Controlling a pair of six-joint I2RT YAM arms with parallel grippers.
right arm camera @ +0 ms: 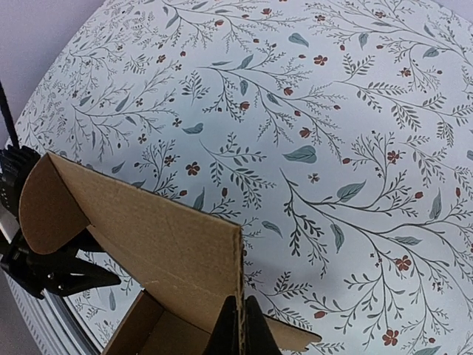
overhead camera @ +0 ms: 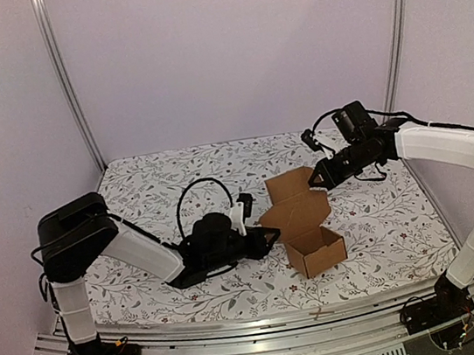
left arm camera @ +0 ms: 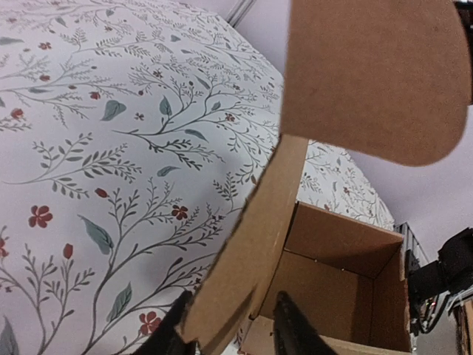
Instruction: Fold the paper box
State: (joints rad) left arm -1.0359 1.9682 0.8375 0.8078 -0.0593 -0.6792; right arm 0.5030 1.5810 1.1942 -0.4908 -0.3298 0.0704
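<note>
The paper box is brown cardboard, its open cube body standing on the floral cloth with its lid panel raised behind it. My right gripper is shut on that panel's edge, and in the right wrist view its fingers pinch the corrugated edge of the panel. My left gripper sits at the box's left side. In the left wrist view a side flap lies between its fingertips, which stand apart; the right one is clear of the flap. The box's inside shows beyond.
A floral cloth covers the table. White walls with metal corner posts close in the back and sides. A slotted metal rail runs along the near edge. A black cable loops above the left wrist.
</note>
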